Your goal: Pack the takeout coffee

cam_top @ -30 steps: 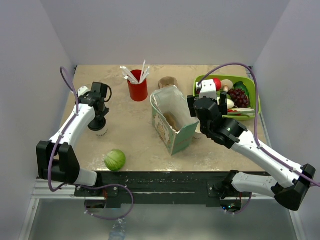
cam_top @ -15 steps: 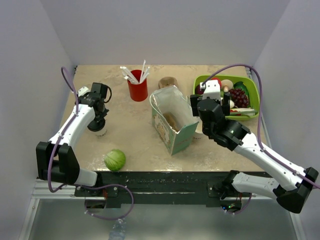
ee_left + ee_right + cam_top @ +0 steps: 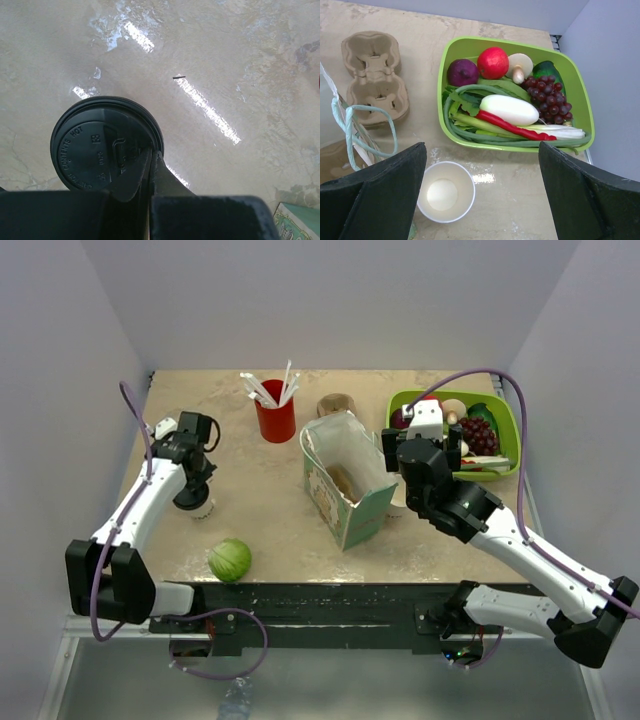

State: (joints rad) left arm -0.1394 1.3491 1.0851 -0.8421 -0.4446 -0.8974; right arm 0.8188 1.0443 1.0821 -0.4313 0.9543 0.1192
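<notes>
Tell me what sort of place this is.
Probably a robot lab cell staged as a takeout counter: white walls box in the table, which holds a lidded coffee cup, a cardboard cup carrier and a paper bag.

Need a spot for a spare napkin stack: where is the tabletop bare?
Bare: the wide strip between the white paper cup with black lid and the mint-green paper bag, running from the red cup of straws down to the green cabbage. Crowded: right of the bag, where the lidless white cup sits beside the lime-green produce tray.
</notes>
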